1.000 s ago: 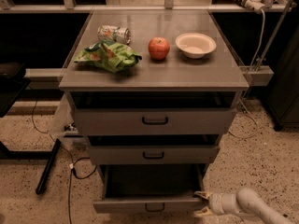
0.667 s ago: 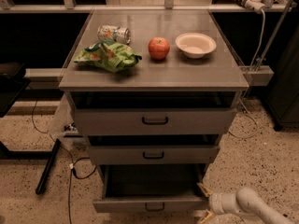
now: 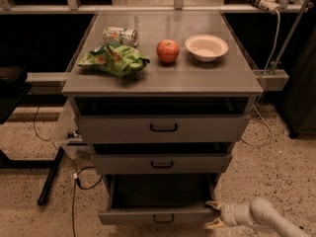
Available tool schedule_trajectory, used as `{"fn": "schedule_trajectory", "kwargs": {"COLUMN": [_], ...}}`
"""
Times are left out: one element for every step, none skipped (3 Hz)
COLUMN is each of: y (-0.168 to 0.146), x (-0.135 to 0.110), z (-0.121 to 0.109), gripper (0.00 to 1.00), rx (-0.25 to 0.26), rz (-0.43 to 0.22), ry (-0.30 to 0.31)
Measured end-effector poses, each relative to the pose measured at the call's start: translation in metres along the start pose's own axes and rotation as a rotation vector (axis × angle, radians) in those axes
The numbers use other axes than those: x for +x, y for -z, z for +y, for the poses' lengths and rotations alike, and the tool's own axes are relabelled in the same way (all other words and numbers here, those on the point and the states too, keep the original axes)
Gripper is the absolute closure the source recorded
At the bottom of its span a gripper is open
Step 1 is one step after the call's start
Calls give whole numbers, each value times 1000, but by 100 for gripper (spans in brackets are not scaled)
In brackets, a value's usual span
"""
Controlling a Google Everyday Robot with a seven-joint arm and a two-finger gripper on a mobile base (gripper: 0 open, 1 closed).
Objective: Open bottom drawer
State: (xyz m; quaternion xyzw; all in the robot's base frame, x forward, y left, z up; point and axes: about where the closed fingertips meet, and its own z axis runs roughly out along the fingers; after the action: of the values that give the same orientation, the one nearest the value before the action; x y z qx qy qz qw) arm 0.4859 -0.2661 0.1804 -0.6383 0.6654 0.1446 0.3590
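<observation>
The bottom drawer (image 3: 157,216) is a slim grey front with a small black bar handle (image 3: 163,219) at its centre. It is pulled well out from the cabinet, so its dark inside shows. My gripper (image 3: 214,215) is at the drawer front's right end, low at the bottom right of the view. Its two pale fingers (image 3: 214,205) are spread apart and hold nothing. The white arm (image 3: 269,217) runs off toward the bottom right corner.
The top drawer (image 3: 163,127) and middle drawer (image 3: 162,163) stand slightly out. On the cabinet top (image 3: 207,75) lie a green chip bag (image 3: 113,59), a can (image 3: 120,35), a red apple (image 3: 168,50) and a white bowl (image 3: 206,47). Cables (image 3: 74,177) lie on the floor at left.
My gripper is still at the drawer front's end. The drawer stays pulled out as before.
</observation>
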Motion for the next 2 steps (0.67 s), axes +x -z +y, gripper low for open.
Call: {"fn": "schedule_trajectory", "kwargs": {"y": [1,4], "x": [10,9], "z": [4,3], "gripper": [65,88], "rx": [10,14], "rz": [-25,-29], "ry": [-32,-35]}}
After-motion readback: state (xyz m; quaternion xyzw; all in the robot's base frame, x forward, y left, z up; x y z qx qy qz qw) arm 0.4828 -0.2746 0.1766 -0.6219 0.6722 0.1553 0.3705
